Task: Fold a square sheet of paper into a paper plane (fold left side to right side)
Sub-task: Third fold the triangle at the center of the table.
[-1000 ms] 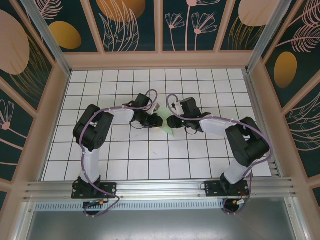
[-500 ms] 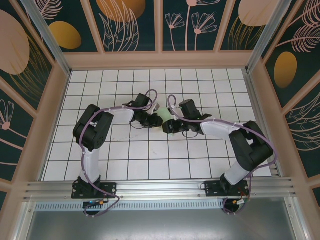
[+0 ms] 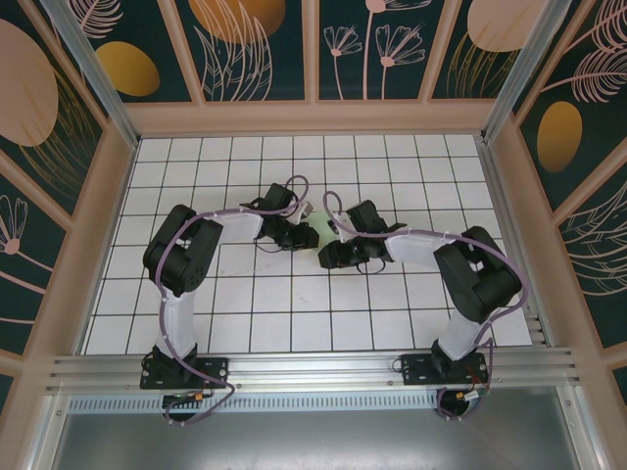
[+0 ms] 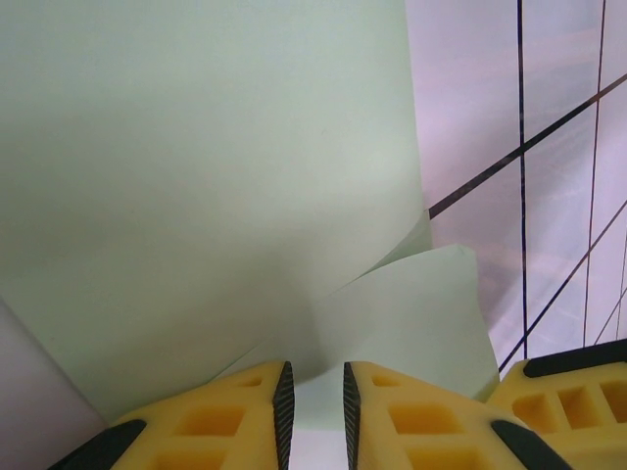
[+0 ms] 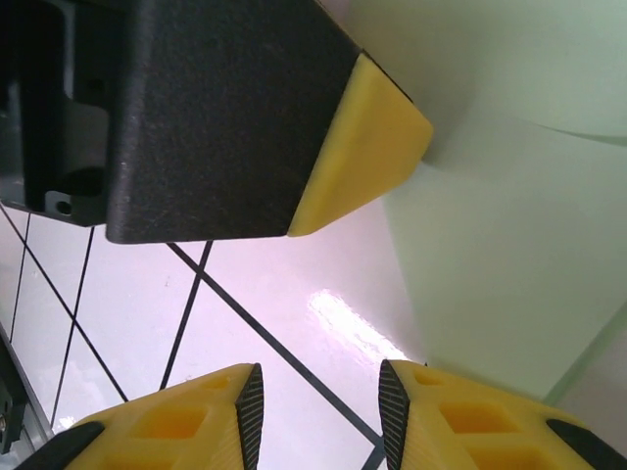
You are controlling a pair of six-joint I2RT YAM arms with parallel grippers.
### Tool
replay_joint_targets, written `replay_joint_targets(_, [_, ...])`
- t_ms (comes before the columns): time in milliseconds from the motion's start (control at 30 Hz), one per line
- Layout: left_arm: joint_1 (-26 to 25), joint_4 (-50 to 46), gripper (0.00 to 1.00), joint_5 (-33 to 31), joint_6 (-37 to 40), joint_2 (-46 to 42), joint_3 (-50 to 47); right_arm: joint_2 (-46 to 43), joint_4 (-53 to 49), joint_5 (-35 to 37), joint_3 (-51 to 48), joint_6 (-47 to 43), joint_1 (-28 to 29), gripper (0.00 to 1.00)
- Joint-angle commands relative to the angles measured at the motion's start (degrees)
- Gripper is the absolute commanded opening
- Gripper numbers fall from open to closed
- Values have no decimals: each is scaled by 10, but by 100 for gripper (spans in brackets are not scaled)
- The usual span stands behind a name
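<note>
1. The left gripper (image 4: 315,380) has its two yellow pads (image 4: 225,416) brought close together, with only a narrow slit between them. A curled flap of the square sheet of paper (image 4: 196,176) runs down toward that slit, but I cannot tell whether the pads really pinch it.
2. The right gripper (image 5: 318,382) is released. Between its pads one sees the bare white grid table (image 5: 265,313), and nothing is held. One of its pads lies just beside an edge of the sheet.
3. The two grippers are very near each other. In the right wrist view a yellow fingertip (image 5: 362,147) of the left one reaches to the edge of the paper; whether it touches is not clear.
4. The sheet is in the middle of the table, between the two grippers. A large part of it rises in front of the left wrist camera, bent and not flat.
5. What is done, in my judgement: one side of the sheet is lifted for the fold from left to right. No pressed crease can be seen.
6. What is left: to lay this side down, to press the fold, and then all the following folds. No sharp tip and no centre ridge of a paper plane appears, so the task looks far from its end.
</note>
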Motion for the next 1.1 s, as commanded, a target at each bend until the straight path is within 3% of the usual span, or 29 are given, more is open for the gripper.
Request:
replay_joint_targets(0, [-1, -5, 25, -48, 5, 39, -9, 17, -17, 12, 11, 7, 2, 39])
replay_joint_targets(667, [-1, -4, 25, -54, 3, 40, -8, 26, -48, 27, -6, 9, 2, 39])
replay_joint_targets(1067, [-1, -6, 24, -61, 2, 40, -9, 10, -117, 45, -29, 15, -3, 30])
